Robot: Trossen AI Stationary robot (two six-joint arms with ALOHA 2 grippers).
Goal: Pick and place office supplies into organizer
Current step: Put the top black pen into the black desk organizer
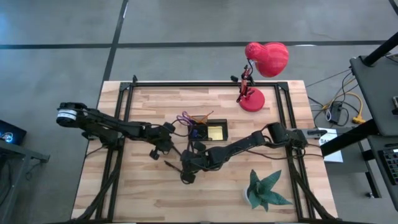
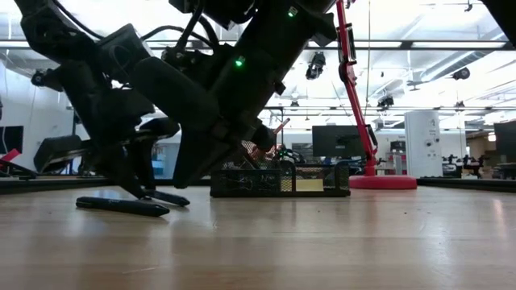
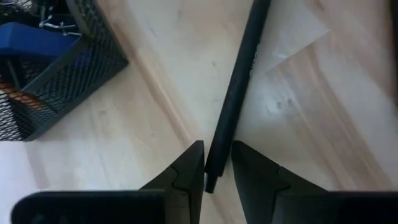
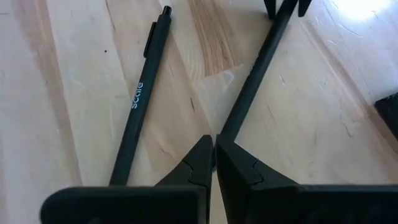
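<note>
Second black pen point(image 4: 138, 99) flat on surface point(image 1: 155, 199), nearest. Right gripper point(image 4: 213, 160) closed tight on one end of thin black pen point(image 3: 235, 93); left gripper point(image 3: 217, 167) part-closed on other end, pen low over surface. Black mesh organizer point(image 2: 280, 179) behind, yellow pad point(image 1: 216, 131) inside. Red lamp point(image 1: 264, 62) farthest.

From above I see my left gripper point(image 1: 163, 144) and my right gripper point(image 1: 188, 167) both low over the wood table point(image 1: 124, 193), just in front of the black organizer point(image 1: 208, 130), with a thin dark pen point(image 1: 173, 165) lying between them. The organizer holds a yellow sticky-note pad point(image 1: 216, 131), and purple-handled scissors point(image 1: 185, 118) stick out of its left end. Farther back stands a red desk lamp point(image 1: 261, 74), and a green paper plant point(image 1: 266, 190) sits near my right arm.
</note>
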